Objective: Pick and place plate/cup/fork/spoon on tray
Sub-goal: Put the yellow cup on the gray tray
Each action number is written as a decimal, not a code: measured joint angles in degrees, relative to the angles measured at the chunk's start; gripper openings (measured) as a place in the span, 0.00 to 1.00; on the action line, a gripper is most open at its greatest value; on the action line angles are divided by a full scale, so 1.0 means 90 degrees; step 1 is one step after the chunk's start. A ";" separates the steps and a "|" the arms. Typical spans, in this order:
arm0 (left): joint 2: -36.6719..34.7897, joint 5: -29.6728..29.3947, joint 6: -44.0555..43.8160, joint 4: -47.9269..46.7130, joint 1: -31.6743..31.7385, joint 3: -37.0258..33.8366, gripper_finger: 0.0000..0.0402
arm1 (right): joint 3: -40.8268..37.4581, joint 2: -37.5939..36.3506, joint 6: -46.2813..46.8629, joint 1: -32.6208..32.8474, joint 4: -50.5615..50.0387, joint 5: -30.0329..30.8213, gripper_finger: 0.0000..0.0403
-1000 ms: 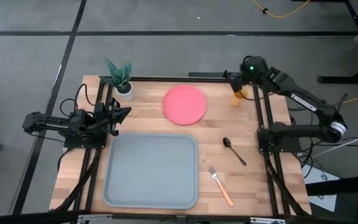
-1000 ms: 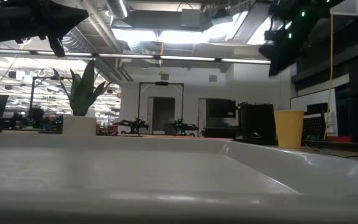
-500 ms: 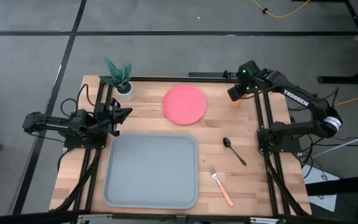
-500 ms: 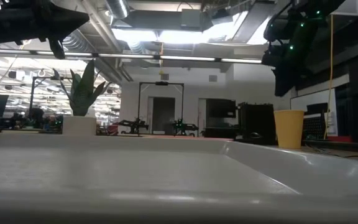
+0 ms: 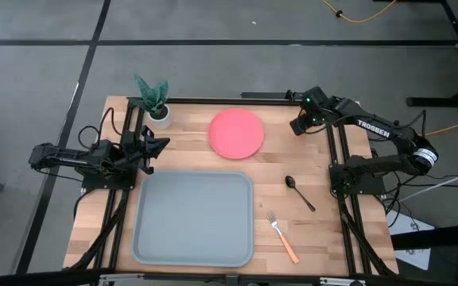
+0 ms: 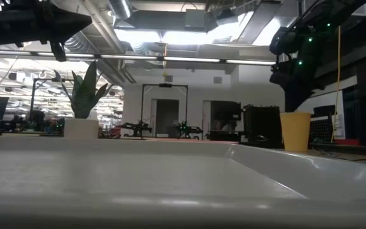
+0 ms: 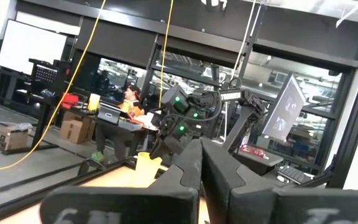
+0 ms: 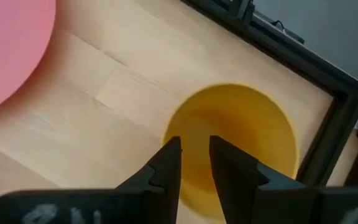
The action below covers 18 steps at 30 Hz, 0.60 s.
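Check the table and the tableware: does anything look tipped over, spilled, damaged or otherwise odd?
Nothing stands out. The cup stands upright below the right gripper. The plate, spoon and fork lie flat on the table, and the tray sits square and empty.

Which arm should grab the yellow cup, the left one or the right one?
The right one, probably. Its gripper hangs just above the cup at the table's far right corner, fingers nearly closed. The left gripper waits across the table beside the tray, far from the cup.
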 joint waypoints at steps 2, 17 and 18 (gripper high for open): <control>0.0000 -0.0002 -0.0002 -0.0001 0.0000 -0.0001 0.00 | 0.0000 0.0000 0.0000 0.0000 0.0024 -0.0003 0.22; 0.0000 -0.0304 0.0000 -0.0146 -0.0002 -0.0001 0.00 | 0.0001 0.0000 -0.0006 0.0000 -0.0290 -0.0503 0.22; -0.0002 -0.0304 0.0000 -0.0146 -0.0002 -0.0001 0.00 | 0.0002 0.0000 -0.0010 0.0001 -0.0333 -0.0503 0.22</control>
